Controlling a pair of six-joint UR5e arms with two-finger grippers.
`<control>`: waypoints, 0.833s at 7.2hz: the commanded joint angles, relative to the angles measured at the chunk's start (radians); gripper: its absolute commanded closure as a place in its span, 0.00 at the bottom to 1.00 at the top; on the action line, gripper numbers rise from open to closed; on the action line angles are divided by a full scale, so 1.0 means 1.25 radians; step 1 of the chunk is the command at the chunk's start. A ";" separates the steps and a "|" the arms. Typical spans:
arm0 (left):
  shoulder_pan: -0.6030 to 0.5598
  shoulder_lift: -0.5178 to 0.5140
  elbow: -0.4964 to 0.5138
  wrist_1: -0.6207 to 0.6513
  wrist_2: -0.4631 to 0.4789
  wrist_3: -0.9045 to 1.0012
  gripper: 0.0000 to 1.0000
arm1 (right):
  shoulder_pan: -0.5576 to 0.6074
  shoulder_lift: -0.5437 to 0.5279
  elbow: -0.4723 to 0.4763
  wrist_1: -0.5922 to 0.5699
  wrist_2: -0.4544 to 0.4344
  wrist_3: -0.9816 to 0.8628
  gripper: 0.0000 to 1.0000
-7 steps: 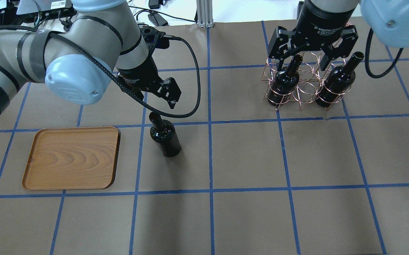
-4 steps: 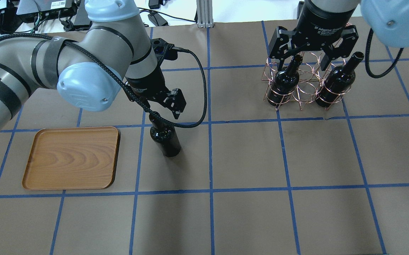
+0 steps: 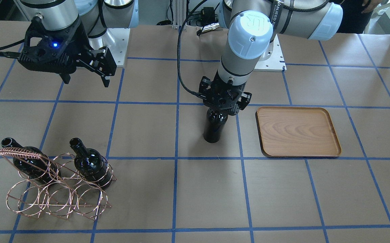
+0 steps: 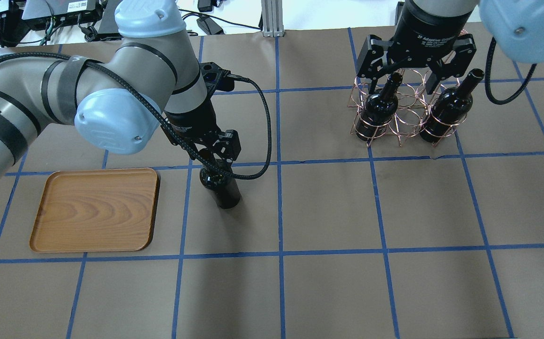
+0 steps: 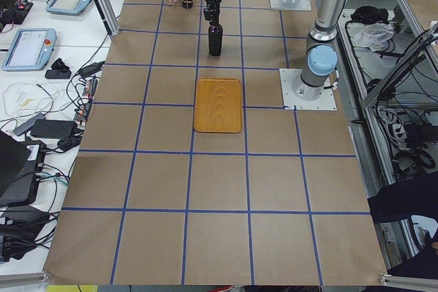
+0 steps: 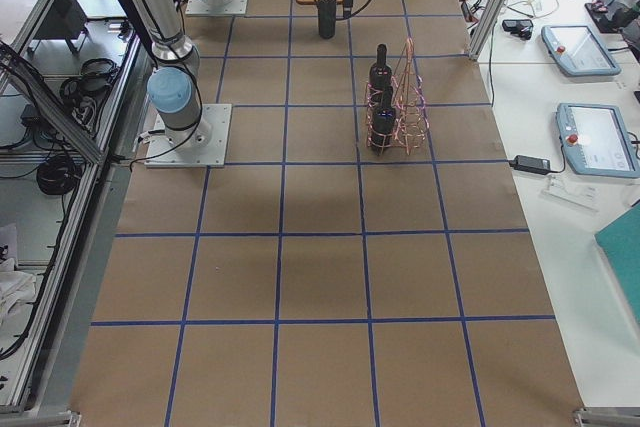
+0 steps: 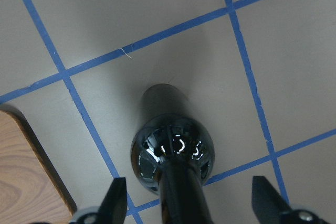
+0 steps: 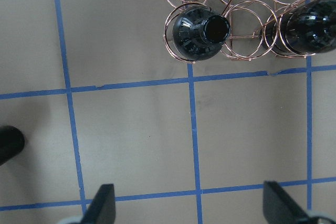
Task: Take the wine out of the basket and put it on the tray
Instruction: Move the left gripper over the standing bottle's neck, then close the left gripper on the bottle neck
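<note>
One wine bottle (image 4: 222,188) stands upright on the table, right of the wooden tray (image 4: 95,209). My left gripper (image 4: 213,155) is open and straddles its neck. In the left wrist view the neck (image 7: 181,192) rises between the two spread fingertips (image 7: 118,198) without touching them. The bottle (image 3: 214,126) and tray (image 3: 297,131) also show in the front view. The copper wire basket (image 4: 403,113) holds two more bottles (image 4: 377,108) (image 4: 446,113). My right gripper (image 4: 401,84) hangs open and empty above the table beside the basket.
The table is brown paper with a blue tape grid. The basket (image 3: 56,189) sits far from the tray, on my right side. Cables and equipment lie beyond the table's back edge.
My left gripper has moved down and toward the standing bottle and now has its open fingers on either side of the neck. The right gripper and the basket have not moved.
</note>
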 commanded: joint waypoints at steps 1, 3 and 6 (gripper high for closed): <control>0.003 -0.001 0.007 0.002 0.000 0.000 0.41 | 0.000 0.001 0.000 0.000 -0.001 -0.001 0.00; 0.003 -0.004 0.009 0.007 0.000 0.000 0.41 | 0.000 -0.001 0.000 -0.001 -0.001 -0.004 0.00; 0.004 -0.001 0.008 -0.016 0.001 0.000 0.48 | 0.000 -0.001 0.000 0.000 0.000 -0.007 0.00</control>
